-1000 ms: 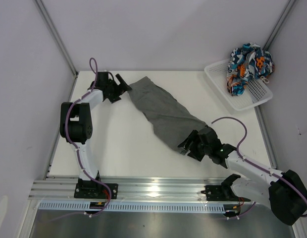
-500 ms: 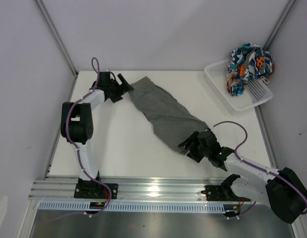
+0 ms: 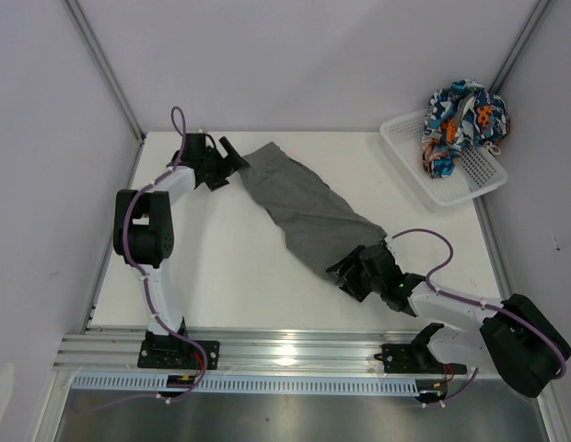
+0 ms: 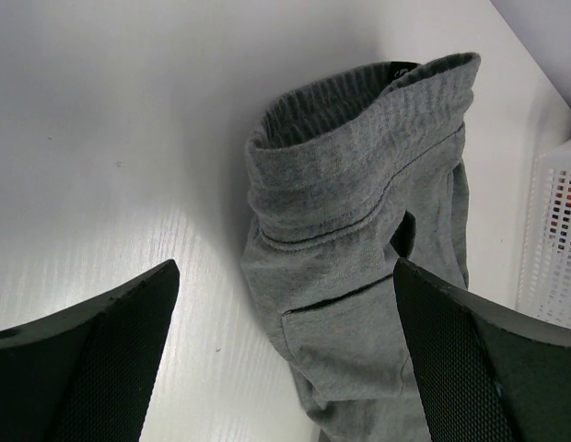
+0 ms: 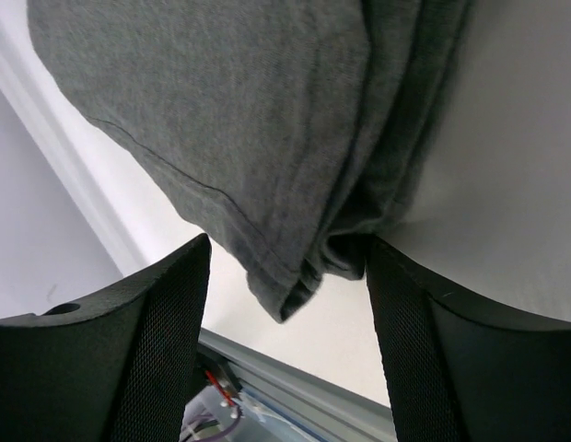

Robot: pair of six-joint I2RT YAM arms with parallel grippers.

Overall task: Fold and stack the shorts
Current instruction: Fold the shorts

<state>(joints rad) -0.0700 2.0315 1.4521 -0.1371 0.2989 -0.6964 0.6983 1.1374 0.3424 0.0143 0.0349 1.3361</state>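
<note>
The dark grey shorts [image 3: 308, 212] lie stretched out flat in a long diagonal across the white surface [image 3: 221, 267], from far left towards near right. Their ribbed waistband [image 4: 359, 138] is at the far-left end, folded over on itself, and the stitched hem [image 5: 221, 198] is at the near-right end, where the cloth is doubled into a small bunch.

The left hand [image 3: 238, 157] hovers just beside the waistband. It is open, with its black fingers [image 4: 101, 359] spread wide and clear of the cloth. The right hand [image 3: 343, 276] is at the hem end. It is also open, with its fingers [image 5: 129, 350] standing either side of the hem corner without pinching it.

The patterned shorts [image 3: 465, 115] sit crumpled in a heap in the white mesh basket [image 3: 405, 158] at the far-right corner of the surface, well apart from both hands.
</note>
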